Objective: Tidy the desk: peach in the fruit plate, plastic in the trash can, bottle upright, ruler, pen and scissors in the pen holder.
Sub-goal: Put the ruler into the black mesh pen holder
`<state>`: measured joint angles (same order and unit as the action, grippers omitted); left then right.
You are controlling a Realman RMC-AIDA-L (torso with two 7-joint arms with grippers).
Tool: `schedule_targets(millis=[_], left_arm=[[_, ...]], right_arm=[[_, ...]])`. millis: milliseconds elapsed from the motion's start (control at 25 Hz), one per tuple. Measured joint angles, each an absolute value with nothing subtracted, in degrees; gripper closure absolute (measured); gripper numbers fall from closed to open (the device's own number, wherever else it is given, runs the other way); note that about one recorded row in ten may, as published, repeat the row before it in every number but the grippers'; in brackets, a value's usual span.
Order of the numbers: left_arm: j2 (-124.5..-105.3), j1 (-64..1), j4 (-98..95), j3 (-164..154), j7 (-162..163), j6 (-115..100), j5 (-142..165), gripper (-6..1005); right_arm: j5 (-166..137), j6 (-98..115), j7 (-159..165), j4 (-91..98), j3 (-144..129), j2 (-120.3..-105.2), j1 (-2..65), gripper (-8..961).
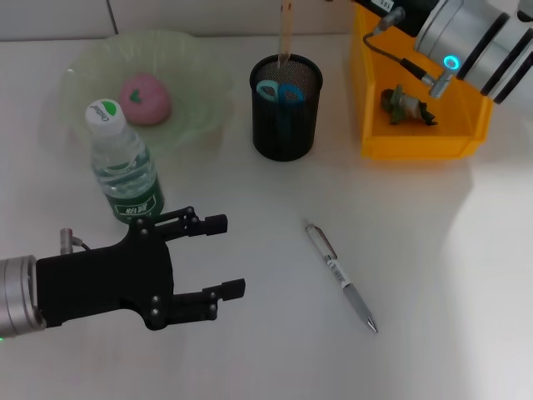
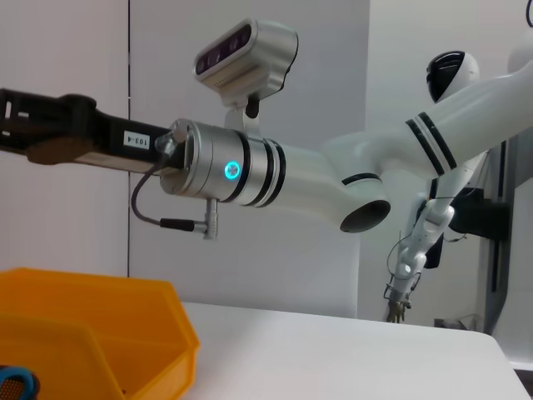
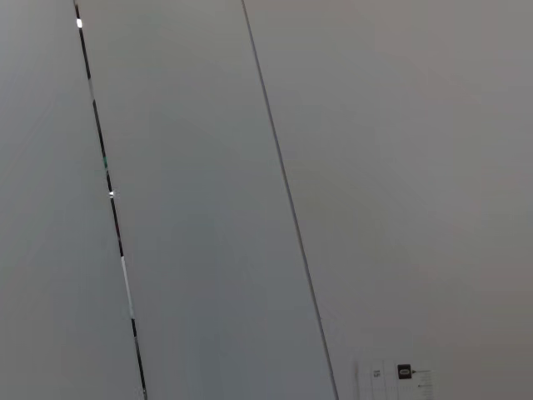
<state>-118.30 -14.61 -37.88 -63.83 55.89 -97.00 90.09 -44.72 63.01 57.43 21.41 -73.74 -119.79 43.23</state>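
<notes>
Near left, the left gripper (image 1: 223, 257) hovers low with jaws spread, holding nothing. The pen (image 1: 341, 277) lies just right of it, the one thing left loose, but putting the ruler into the holder with the right gripper looks like the step in hand. Next, for the pen: swing the left gripper right, straddle the barrel, close.

Farther back the bottle (image 1: 122, 162) stands upright, the peach (image 1: 146, 98) sits in the plate (image 1: 204, 117), and the holder (image 1: 286, 107) has scissors and ruler.

Far right, the right gripper (image 2: 37, 133) hangs over the yellow bin (image 1: 416, 148); I cannot tell how its jaws stand.

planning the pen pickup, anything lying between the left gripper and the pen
Nothing: in the head view only bare table separates the open left gripper from the pen.
</notes>
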Motion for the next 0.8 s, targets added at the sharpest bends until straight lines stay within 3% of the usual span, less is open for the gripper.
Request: schedule_targets(millis=[800], left_arm=[[-118.46,-14.8,-37.9,-63.9,55.6,-98.6,90.1,234]], right_arm=[[-45.3,61.5,47.0,17.0,-73.8,-119.89,44.5,512]])
